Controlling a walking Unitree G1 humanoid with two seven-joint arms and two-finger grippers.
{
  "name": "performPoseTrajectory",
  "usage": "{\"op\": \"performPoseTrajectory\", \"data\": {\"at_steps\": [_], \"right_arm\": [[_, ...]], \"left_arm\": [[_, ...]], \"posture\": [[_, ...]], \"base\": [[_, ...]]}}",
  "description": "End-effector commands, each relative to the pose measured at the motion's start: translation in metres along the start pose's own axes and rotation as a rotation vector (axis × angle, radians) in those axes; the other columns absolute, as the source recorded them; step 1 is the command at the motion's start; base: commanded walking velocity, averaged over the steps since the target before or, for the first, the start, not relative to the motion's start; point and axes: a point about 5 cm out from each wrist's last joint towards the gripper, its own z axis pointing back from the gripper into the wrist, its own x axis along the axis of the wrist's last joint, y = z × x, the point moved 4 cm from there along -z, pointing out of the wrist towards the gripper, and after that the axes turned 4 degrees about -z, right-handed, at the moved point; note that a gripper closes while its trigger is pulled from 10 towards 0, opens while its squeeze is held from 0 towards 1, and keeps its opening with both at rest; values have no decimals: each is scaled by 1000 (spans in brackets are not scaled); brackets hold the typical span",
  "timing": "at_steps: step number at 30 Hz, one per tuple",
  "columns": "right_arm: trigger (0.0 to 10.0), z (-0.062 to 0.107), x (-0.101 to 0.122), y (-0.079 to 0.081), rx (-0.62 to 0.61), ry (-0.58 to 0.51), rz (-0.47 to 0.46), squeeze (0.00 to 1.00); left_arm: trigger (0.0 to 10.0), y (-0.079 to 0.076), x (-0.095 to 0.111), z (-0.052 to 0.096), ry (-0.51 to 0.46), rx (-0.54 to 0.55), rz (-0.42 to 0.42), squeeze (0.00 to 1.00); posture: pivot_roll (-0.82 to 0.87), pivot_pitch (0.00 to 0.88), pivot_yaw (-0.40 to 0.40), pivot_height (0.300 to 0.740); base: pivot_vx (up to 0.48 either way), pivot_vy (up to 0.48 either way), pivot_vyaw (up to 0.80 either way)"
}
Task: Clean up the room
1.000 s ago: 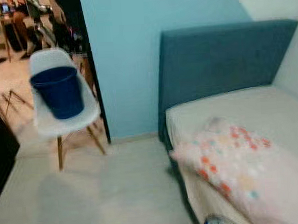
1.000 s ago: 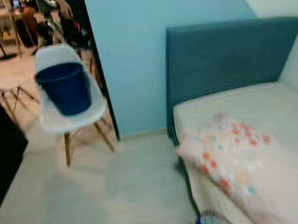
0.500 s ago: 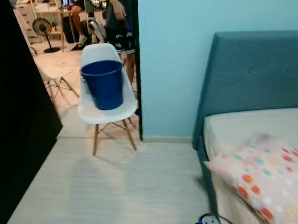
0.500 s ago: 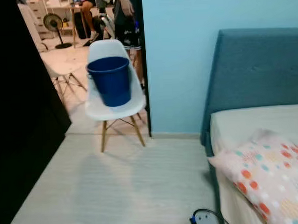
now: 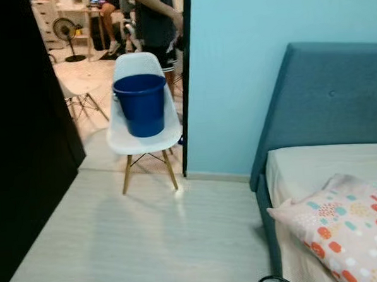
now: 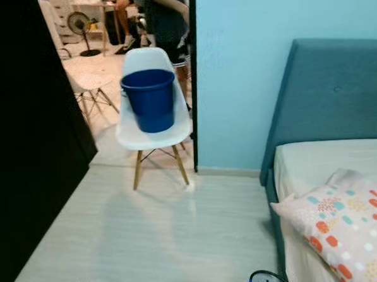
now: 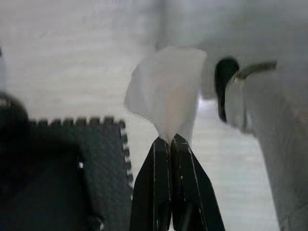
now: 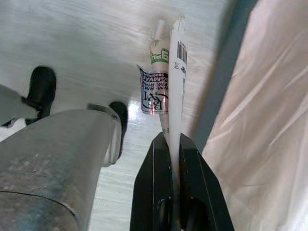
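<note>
Left wrist view: left tool [image 7: 170, 140] pinches white tissue [image 7: 166, 89].

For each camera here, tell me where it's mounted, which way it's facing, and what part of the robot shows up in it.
Left eye and right eye views: on the head, looking forward and down at the blue bucket on the white chair, the bed and the patterned pillow.
Left wrist view: along the left gripper, pinching a white scrap, down at the floor and a dark mat.
Right wrist view: along the right gripper, clamping a flattened wrapper, down at the floor beside the bed; a silver limb shows.
Both wrist views share the pale floor.
</note>
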Motion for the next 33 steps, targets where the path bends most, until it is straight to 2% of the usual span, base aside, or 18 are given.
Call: {"op": "performPoseTrajectory", "data": {"at_steps": [1,3,5,6,7,8,10,14,15,17,19,22,24,26,29,31,32,33], "right_arm": [[10000,0,4,-2,-13,-7,-13,0],[10000,-1,16,-7,-24,-50,-34,0],[10000,0,45,-13,-38,-137,-43,0],[10000,0,45,-13,-38,-137,-43,0],[10000,1,73,-12,-18,-217,-29,0],[10000,1,73,-12,-18,-217,-29,0],[10000,10,132,0,58,-381,102,0],[10000,16,158,7,86,-453,166,0],[10000,23,179,12,99,-518,173,0],[10000,24,184,13,103,-534,174,0],[10000,36,212,22,133,-630,187,0],[10000,43,226,28,165,-680,191,0],[10000,60,251,47,296,-781,184,0],[10000,77,269,65,407,-855,287,0],[10000,84,274,71,436,-880,345,0],[10000,97,287,78,492,-934,363,0],[10000,97,287,78,492,-934,363,0],[10000,107,298,79,510,-980,344,0]], "left_arm": [[10000,11,8,0,-38,14,28,0],[10000,19,15,0,-65,26,54,0],[10000,31,36,0,-137,49,94,0],[10000,31,36,0,-137,49,94,0],[10000,37,62,1,-209,63,103,0],[10000,37,62,1,-209,63,103,0],[10000,47,113,7,-355,95,119,0],[10000,50,133,11,-413,109,130,0],[10000,54,146,14,-460,113,148,0],[10000,55,150,15,-473,114,153,0],[10000,60,173,24,-570,120,156,0],[10000,62,187,30,-625,129,136,0],[10000,71,207,42,-712,171,110,0],[10000,87,224,55,-789,236,138,0],[10000,95,233,63,-834,260,159,0],[10000,107,253,79,-925,291,172,0],[10000,107,253,79,-925,291,172,0],[10000,110,266,91,-982,305,154,0]], "posture": [[-10,0,-47,740],[-12,0,-44,740],[-16,0,-42,740],[-16,0,-42,740],[-17,0,-42,740],[-17,0,-42,740],[-20,0,-45,740],[-19,0,-46,740],[-17,0,-49,740],[-17,0,-49,740],[-21,0,-47,740],[-17,0,-48,740],[-19,0,-44,740],[-22,0,-44,740],[-21,0,-47,740],[-17,0,-52,740],[-17,0,-52,740],[-17,0,-52,740]], "base": [[480,0,0],[480,0,0],[480,0,0],[480,0,0],[480,0,0],[480,0,0],[480,0,800],[480,0,800],[480,0,800],[480,0,800],[480,0,497],[480,0,154],[480,0,0],[480,0,0],[480,0,0],[480,0,0],[480,0,0],[480,0,0]]}}
